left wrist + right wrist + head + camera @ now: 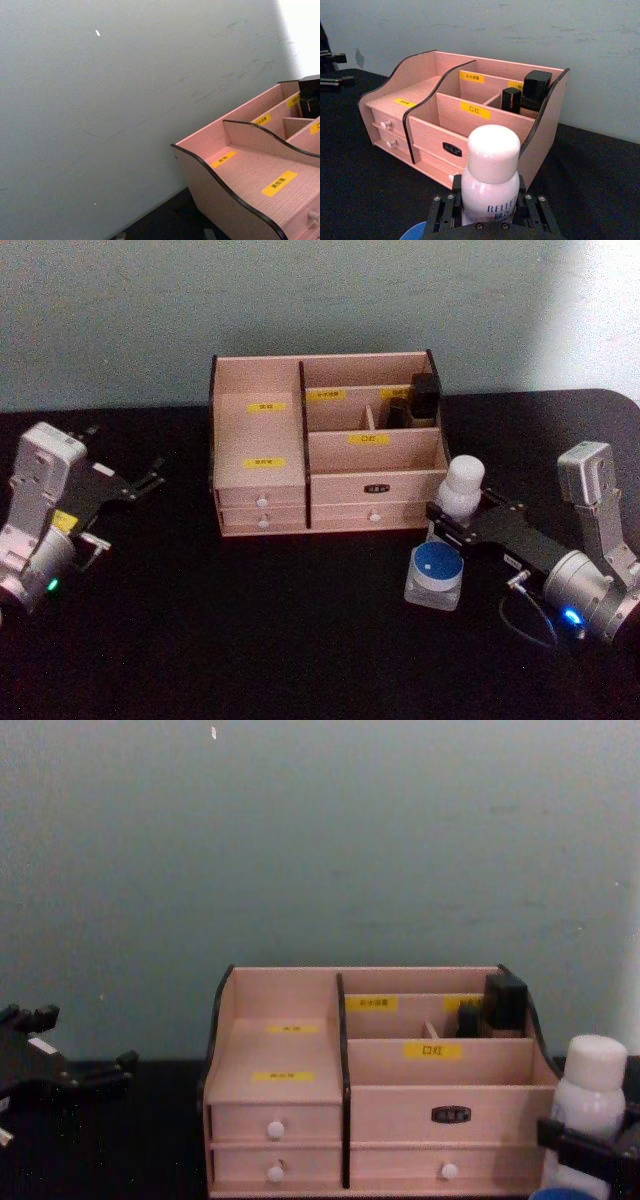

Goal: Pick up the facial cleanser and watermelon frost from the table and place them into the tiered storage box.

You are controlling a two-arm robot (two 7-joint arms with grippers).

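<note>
Head view: right tool (pixel 460 510) pinches the facial cleanser (pixel 465 480), a white bottle held upright, just in front of the right end of the tiered storage box (pixel 400 455). Cannot tell whether the bottle's base touches the black tabletop (pixel 280 630). Just beside that tool, nearer the robot, the watermelon frost (pixel 436 572), a blue-lidded clear jar, stands on the tabletop. Parked at the tabletop's left: left tool (pixel 122 455), fingers spread, gripping nothing. Two dark bottles (pixel 420 400) stand in the box's rear right compartment.
</note>
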